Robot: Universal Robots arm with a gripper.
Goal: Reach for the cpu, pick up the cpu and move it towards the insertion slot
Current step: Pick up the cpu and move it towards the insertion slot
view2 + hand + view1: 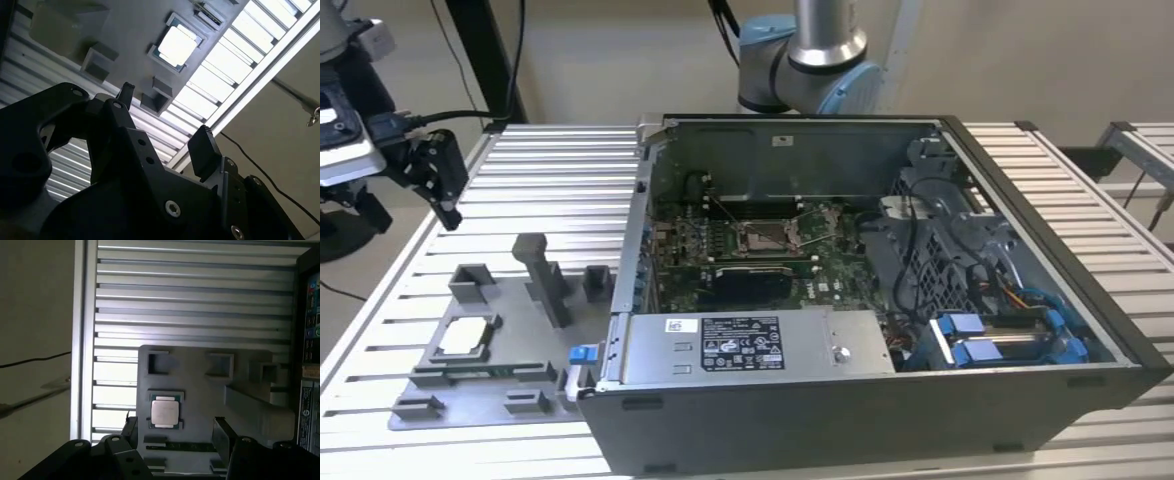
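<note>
The cpu is a pale square chip lying flat in a recess of the grey fixture plate, at the exterior view's left, near the table's front. It appears in both wrist views. My gripper hangs well above the table's far left corner, away from the cpu. In both wrist views its fingers stand apart with nothing between them, so the gripper is open. The insertion slot is the square socket on the motherboard inside the open computer case.
The open computer case fills the middle and right of the slatted aluminium table. Its power supply sits at the front. Grey upright blocks rise from the fixture plate. The arm's base stands behind the case.
</note>
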